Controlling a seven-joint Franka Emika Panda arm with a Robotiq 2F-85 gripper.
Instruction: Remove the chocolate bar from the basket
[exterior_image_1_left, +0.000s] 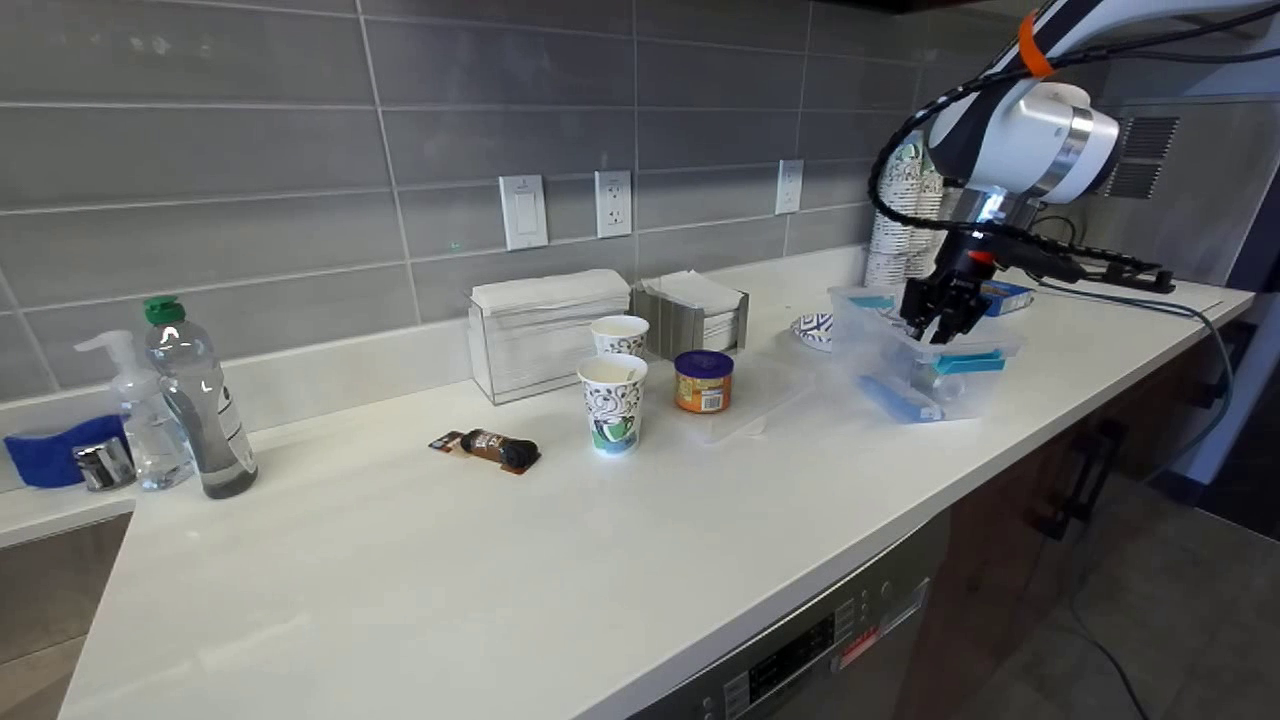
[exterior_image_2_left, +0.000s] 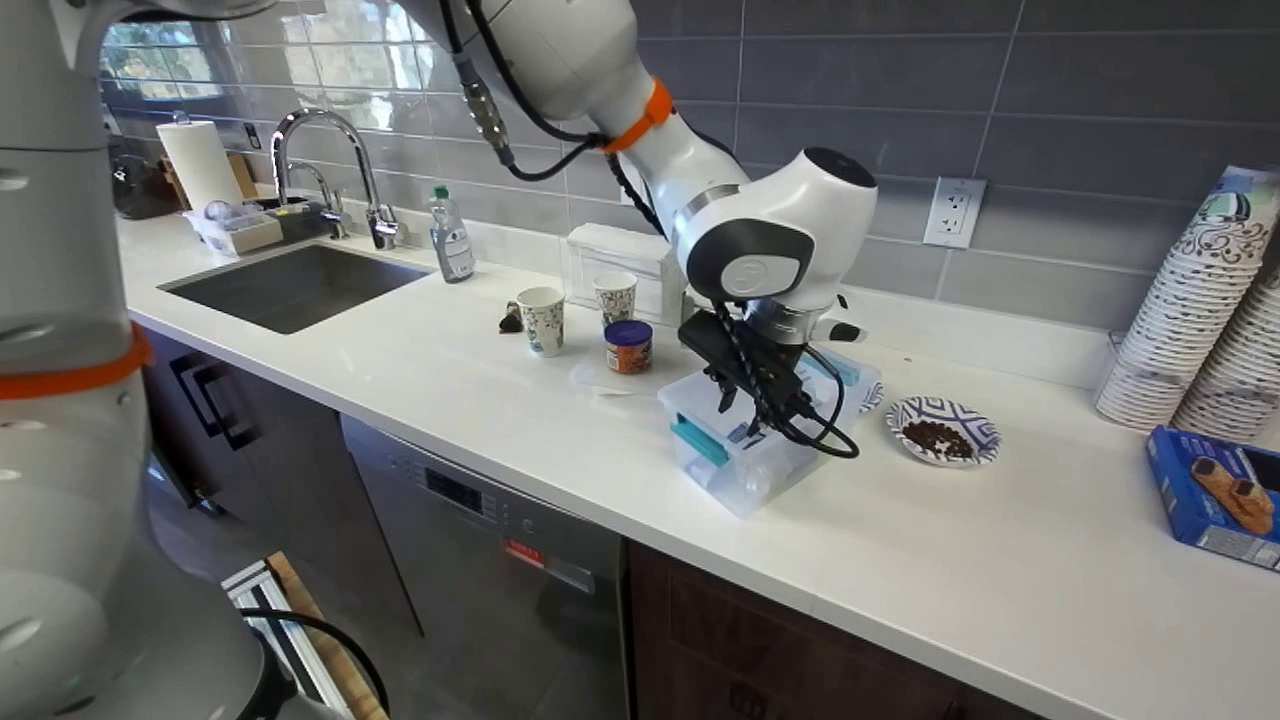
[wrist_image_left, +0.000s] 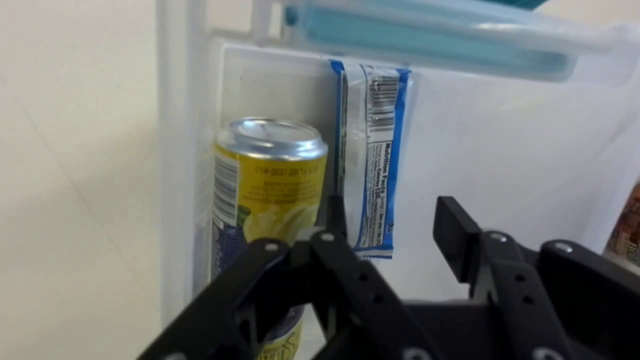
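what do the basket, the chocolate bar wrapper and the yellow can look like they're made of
The basket: probably plastic, smooth and slightly cloudy; its walls are see-through but hazy.
The chocolate bar wrapper: likely thin, slightly glossy film, plastic or foil; its lower edge in the wrist view looks serrated.
The yellow can: metal, perhaps aluminium; its bare silver top shines above printed sides.

The white tabletop (exterior_image_1_left: 420, 590) carries the clear plastic basket (exterior_image_2_left: 718, 482), with a patterned bowl (exterior_image_2_left: 945, 408) near it. A blue box (exterior_image_2_left: 1215, 495) lies just beside stacks of paper cups (exterior_image_2_left: 1185, 320). A purple-lidded jar (exterior_image_1_left: 703, 385), two printed cups (exterior_image_1_left: 613, 408) and a napkin holder (exterior_image_1_left: 545, 347) stand grouped; a dark object (exterior_image_1_left: 492, 449) lies near them, a green-capped bottle (exterior_image_1_left: 208, 405) well apart.
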